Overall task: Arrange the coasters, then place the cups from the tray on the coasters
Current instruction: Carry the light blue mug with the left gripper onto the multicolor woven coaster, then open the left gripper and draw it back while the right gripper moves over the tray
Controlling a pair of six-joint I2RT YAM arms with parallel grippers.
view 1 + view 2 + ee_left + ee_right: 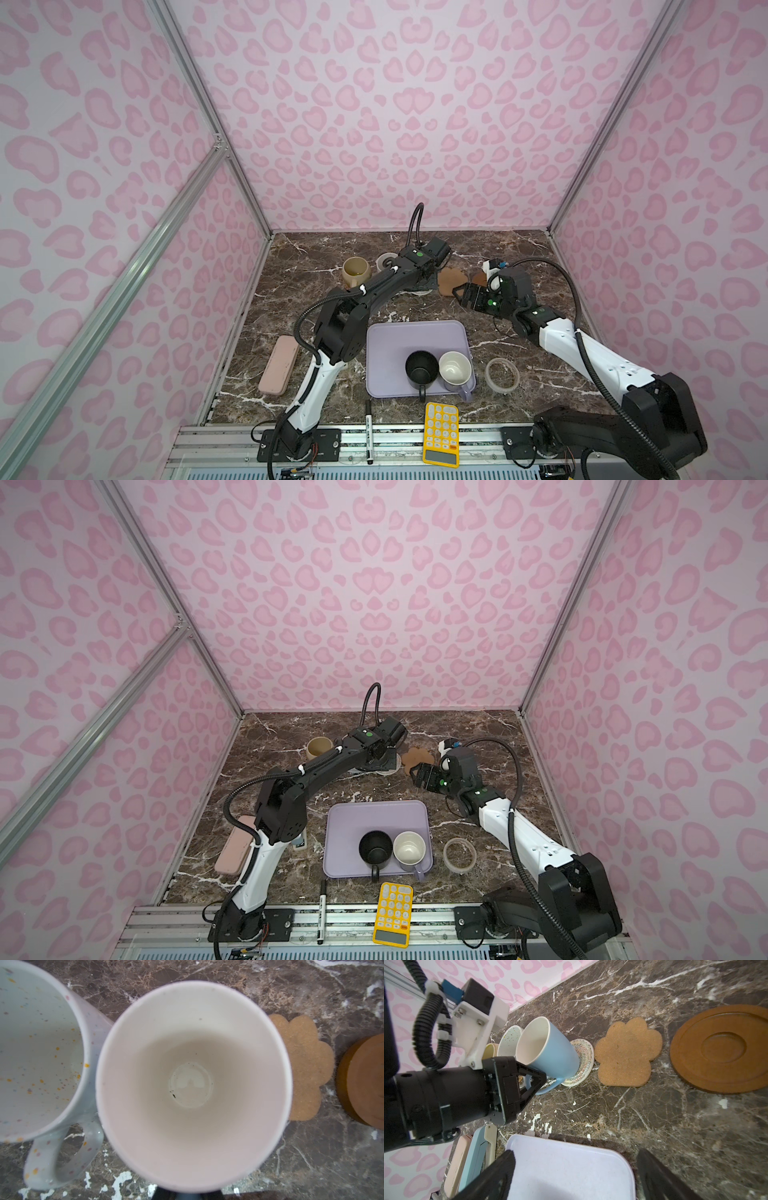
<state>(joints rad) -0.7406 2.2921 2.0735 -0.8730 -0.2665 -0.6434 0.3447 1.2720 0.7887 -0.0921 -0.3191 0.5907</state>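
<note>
Dark marble tabletop [291, 266]: left claw [529, 1082] clamps the handle of the light blue mug [550, 1047], which sits on the cream coaster [584, 1064]. Speckled mug [508, 1041] crowds just beyond. Right claw [462, 296] gapes empty near the flower coaster [627, 1053], tray [386, 345] nearby.

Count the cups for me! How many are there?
5. The black cup and lavender cup stand on the tray; the beige cup, speckled cup and light blue cup are in a row at the far side of the table.
</note>
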